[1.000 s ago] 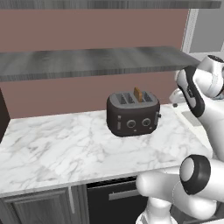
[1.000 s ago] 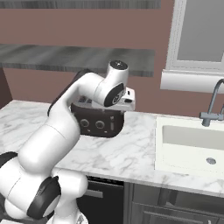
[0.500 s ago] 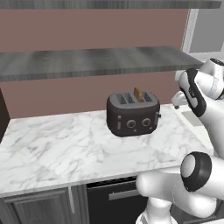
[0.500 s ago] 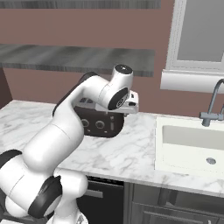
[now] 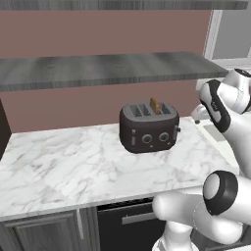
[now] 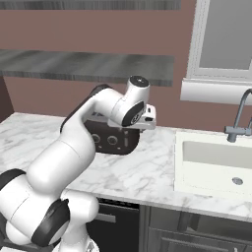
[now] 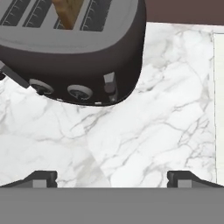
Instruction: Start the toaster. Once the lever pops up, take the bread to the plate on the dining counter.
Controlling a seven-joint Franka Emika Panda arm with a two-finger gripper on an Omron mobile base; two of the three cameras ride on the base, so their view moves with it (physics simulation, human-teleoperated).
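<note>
The dark boxy toaster (image 5: 149, 128) stands on the marble kitchen counter (image 5: 73, 166). A brown slice of bread (image 5: 155, 105) sticks up out of one of its slots. The lever (image 5: 177, 130) is a small tab on its right end face. In the hand view I look down on the toaster (image 7: 74, 48), the bread (image 7: 68, 11) and the lever (image 7: 109, 85). My gripper (image 7: 112, 178) hangs open over bare counter just right of that end, with nothing between its fingertips (image 7: 43, 178). My white hand (image 6: 145, 118) hovers beside the toaster (image 6: 110, 141). The plate and the dining counter are out of view.
A grey shelf (image 5: 98, 68) runs along the wall above the toaster. To the right of the counter lie a white sink (image 6: 216, 162) and a faucet (image 6: 238, 118) under a window. My own arm crosses in front of the toaster in the right base view.
My hand has moved slightly right and down, still beside the toaster's right end. The toaster and bread have not moved. The gripper has stayed open.
</note>
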